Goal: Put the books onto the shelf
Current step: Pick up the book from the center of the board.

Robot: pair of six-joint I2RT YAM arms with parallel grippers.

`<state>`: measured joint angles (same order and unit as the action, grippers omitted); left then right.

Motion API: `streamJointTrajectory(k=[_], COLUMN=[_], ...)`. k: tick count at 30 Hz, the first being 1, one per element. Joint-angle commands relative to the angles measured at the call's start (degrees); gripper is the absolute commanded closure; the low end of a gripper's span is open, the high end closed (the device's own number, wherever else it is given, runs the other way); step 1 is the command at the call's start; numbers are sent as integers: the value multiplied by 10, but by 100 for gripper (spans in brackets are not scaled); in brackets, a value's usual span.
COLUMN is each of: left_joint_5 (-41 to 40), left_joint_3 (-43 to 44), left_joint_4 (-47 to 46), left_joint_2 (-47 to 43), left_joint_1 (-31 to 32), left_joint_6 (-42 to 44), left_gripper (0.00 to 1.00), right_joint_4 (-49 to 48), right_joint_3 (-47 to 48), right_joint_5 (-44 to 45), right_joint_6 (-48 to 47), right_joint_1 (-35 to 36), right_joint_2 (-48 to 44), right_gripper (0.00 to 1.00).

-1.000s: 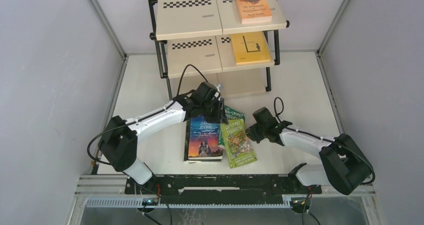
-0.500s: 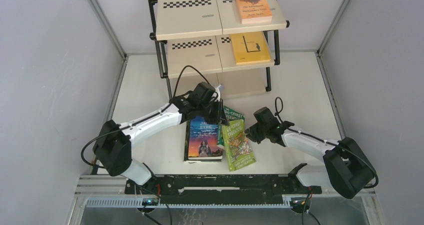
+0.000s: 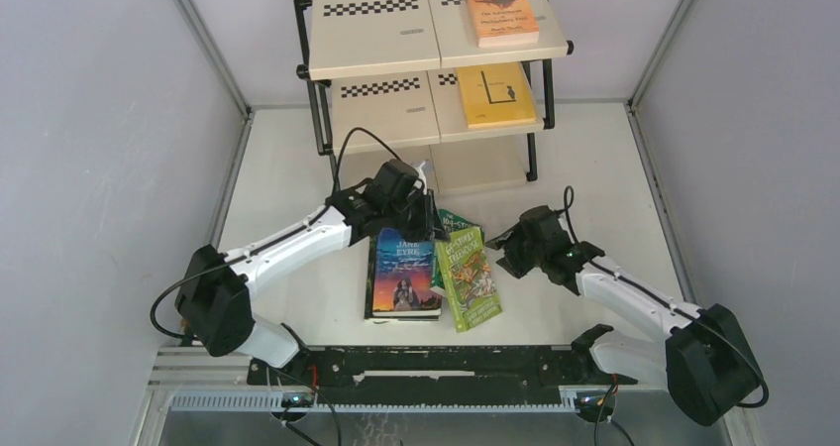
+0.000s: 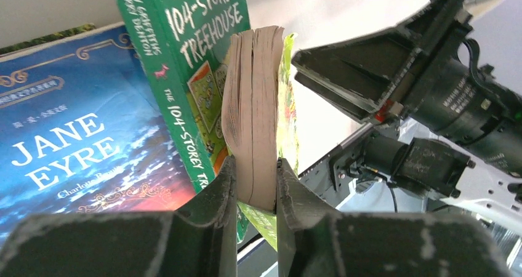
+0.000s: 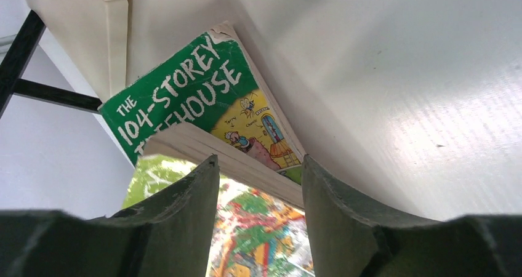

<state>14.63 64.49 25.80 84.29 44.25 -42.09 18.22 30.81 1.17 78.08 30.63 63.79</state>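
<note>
White table (image 3: 287, 188) inside grey walls. The shelf (image 3: 371, 30) stands at the far side, with an orange book (image 3: 501, 12) flat on its top board and a yellow book (image 3: 495, 96) on the tier below. Four books are on the table near the arms: Jane Eyre (image 3: 404, 278) lying flat on another book, a light-green book (image 3: 468, 279) just beside it on the right, and the 104-Storey Treehouse book (image 3: 458, 222) partly under that one's far end. Left gripper (image 3: 424, 226) is clamped on the far end of the light-green book, fingers (image 4: 215, 203) pressing the page block from both sides; whether that end is off the table I cannot tell. Right gripper (image 3: 503, 253) sits just off the book's right edge, jaws apart, holding nothing. Judgement: the step in hand is lifting this book for the shelf. Lift straight up until it clears the Treehouse cover and Jane Eyre. The grip is near one end, so the paperback may sag or swing. The right arm should stand aside. Bare boards lie on the shelf's left half.
</note>
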Motion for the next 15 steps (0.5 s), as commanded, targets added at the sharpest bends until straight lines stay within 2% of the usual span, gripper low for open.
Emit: streamJointTrajectory(k=[1,15], left_joint_5=[-27,-105], left_joint_3=[7,-21], left_joint_4=[-40,-100], left_joint_2=[-33,-74], left_joint_1=[-18,-54], left_joint_6=[-45,-189], left_gripper=[100,100], right_joint_4=[24,97], right_joint_3=[21,20], right_joint_5=[16,26], right_joint_6=[-34,-45], right_joint_1=[-12,-28], right_joint_2=[-35,-154], right_gripper=[40,35])
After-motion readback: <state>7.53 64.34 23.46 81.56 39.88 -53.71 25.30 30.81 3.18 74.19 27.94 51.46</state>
